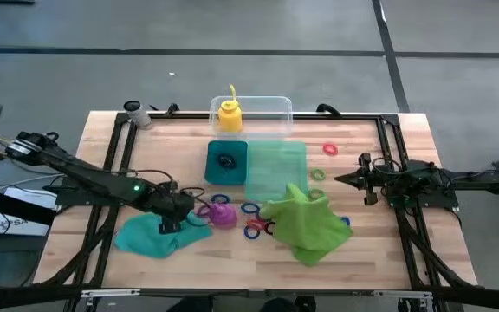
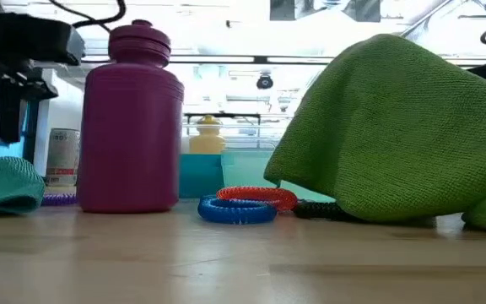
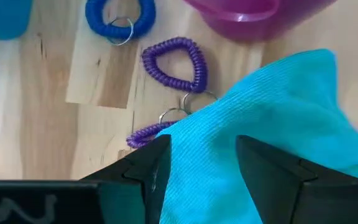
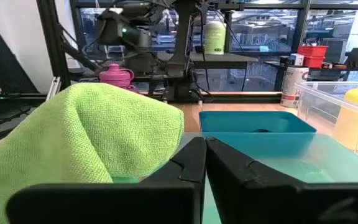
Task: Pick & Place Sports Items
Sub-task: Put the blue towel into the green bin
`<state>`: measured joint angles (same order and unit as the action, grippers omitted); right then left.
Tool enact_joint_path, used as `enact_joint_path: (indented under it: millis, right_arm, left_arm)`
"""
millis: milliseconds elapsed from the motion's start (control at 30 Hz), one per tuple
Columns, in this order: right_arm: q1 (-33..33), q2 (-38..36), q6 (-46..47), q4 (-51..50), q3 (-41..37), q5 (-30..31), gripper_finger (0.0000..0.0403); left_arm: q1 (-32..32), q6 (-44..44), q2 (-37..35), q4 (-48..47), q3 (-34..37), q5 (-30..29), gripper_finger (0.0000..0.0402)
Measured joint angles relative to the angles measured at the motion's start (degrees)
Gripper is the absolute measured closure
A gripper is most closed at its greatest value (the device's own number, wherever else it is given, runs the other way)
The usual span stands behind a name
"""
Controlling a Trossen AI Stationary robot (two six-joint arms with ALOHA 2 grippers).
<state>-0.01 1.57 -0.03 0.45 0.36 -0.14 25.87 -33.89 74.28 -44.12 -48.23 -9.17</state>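
A teal cloth [image 1: 152, 236] lies crumpled on the table at the near left. My left gripper [image 1: 170, 224] hangs open just above its right part, pointing steeply down; the fingers [image 3: 154, 165] stand on either side of a raised fold [image 3: 229, 155], clear of the cloth [image 2: 7, 181] in the low view. A purple bottle [image 1: 222, 213] stands upright to the right of it. The yellow bottle [image 1: 230, 114] stands inside the clear tub [image 1: 271, 107]. A lime-green cloth [image 1: 306, 225] lies heaped at the near right. Small rings [image 3: 176, 62] are scattered about. My right gripper [image 1: 364, 180] waits shut at the right.
A teal two-part tray [image 1: 275, 173] sits mid-table with a dark ring in its left half. Blue [image 2: 237, 209] and red [image 2: 256, 196] rings lie between the purple bottle and the green cloth. A small can [image 1: 135, 113] stands at the far left corner.
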Motion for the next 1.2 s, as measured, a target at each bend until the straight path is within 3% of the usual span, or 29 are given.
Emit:
enact_joint_path:
  millis: [567,700,1000,1200]
  right_arm:
    - [0.00,0.01,-0.02,-0.02,0.00,-0.02,0.0402]
    - [0.00,0.01,-0.02,-0.01,0.00,-0.01,0.0403]
    - [0.00,-0.01,-0.02,0.00,0.00,0.00,0.0403]
    - [0.00,0.01,-0.02,0.00,0.00,0.00,0.0403]
  left_arm:
    - [0.00,-0.66,5.79,2.87,-0.02,1.86,0.0264]
    - [-0.02,-0.66,5.79,3.56,-0.02,1.90,0.0291]
    - [-0.02,-1.89,5.79,4.11,-0.02,1.90,0.0395]
    - [-0.02,-4.18,5.79,4.11,-0.02,1.88,0.0393]
